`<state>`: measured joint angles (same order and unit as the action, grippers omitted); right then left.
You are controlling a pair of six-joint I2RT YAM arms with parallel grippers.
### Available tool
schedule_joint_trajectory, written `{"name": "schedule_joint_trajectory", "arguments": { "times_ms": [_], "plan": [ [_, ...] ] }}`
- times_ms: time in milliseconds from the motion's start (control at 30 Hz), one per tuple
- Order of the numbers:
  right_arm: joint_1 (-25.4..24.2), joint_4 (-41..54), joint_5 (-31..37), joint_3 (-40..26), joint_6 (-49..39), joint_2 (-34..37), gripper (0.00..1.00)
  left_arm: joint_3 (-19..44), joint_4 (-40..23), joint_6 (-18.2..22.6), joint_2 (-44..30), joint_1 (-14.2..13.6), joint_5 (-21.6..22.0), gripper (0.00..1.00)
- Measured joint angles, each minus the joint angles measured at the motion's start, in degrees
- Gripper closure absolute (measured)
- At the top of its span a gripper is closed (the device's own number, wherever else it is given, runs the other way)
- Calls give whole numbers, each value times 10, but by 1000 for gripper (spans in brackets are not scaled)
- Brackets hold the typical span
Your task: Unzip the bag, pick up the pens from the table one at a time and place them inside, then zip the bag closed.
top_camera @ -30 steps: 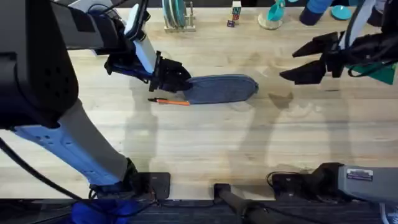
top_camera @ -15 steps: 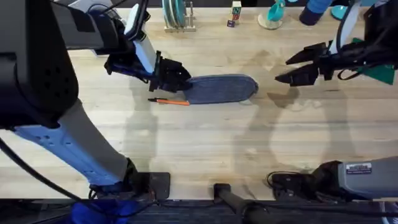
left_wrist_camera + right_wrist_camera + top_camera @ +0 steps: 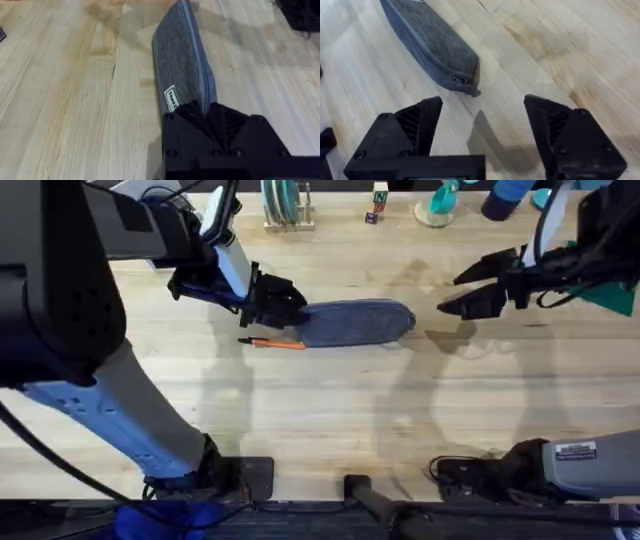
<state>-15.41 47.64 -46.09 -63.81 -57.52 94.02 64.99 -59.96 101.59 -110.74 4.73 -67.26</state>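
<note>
The blue-grey bag (image 3: pixel 355 322) lies flat on the table (image 3: pixel 330 410), its zipper shut. My left gripper (image 3: pixel 285 305) is shut on the bag's left end; the left wrist view shows the bag (image 3: pixel 182 65) running away from the clamped fingers (image 3: pixel 210 117). One orange pen (image 3: pixel 272 342) lies on the wood just in front of that gripper. My right gripper (image 3: pixel 450 294) hovers open a little to the right of the bag's right end. In the right wrist view the bag (image 3: pixel 427 37) and its zipper pull (image 3: pixel 470 90) lie just ahead of the open right gripper (image 3: pixel 482 125).
Along the table's far edge stand a rack with plates (image 3: pixel 285 205), a small block (image 3: pixel 378 200) and teal and blue items (image 3: pixel 440 202). Bare wood stretches across the near half of the table.
My right gripper has moved left toward the bag's right end, still open. The left gripper, bag and pen have not moved.
</note>
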Motion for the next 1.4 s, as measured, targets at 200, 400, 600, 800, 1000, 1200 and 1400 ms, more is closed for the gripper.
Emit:
{"name": "schedule_joint_trajectory", "arguments": {
  "times_ms": [200, 400, 600, 800, 1000, 1200, 1400],
  "plan": [
    [6, 2, -1, 0, 0, 33, 9, 0, 0, 0, 0, 0, 0, 958],
    [47, -3, 10, -1, 0, 63, 14, 0, 0, 0, 0, 0, 0, 959],
    [73, -39, 46, -1, 0, 85, 11, 0, 0, 0, 0, 0, 0, 959],
    [92, -50, 56, -1, -4, 96, 11, 0, 0, 0, 0, 0, 0, 959],
    [108, -54, 56, -4, -11, 118, 15, 0, 2, 0, 0, 0, 0, 959],
    [115, -62, 56, -6, -11, 119, 24, 0, 2, 0, 0, 0, 0, 959],
    [125, -65, 58, -6, -13, 119, 58, 0, 2, 0, 0, 0, 0, 959]
  ]
}}
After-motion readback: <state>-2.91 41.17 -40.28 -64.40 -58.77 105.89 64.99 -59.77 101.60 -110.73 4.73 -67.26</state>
